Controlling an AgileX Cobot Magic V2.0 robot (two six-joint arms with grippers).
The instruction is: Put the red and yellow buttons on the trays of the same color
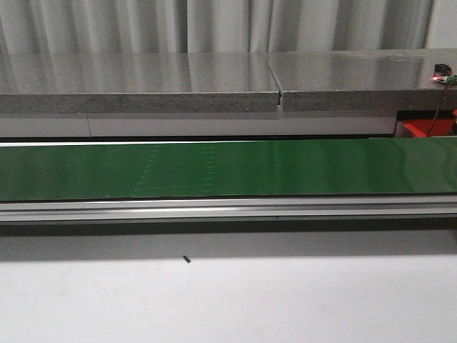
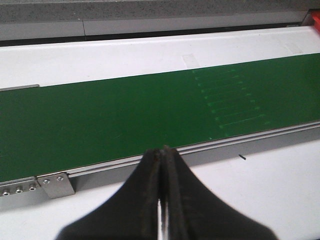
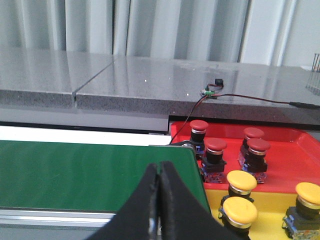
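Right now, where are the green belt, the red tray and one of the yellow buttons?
green conveyor belt [image 1: 228, 168], front view, middle of its bare surface.
red tray [image 3: 292, 162], right wrist view, bare floor right of the red buttons.
yellow button [image 3: 242, 181], right wrist view, its domed cap.

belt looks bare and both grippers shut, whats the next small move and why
Probably hold and watch the green belt: no button lies on it, while four red buttons sit on the red tray and three yellow buttons on the yellow tray.
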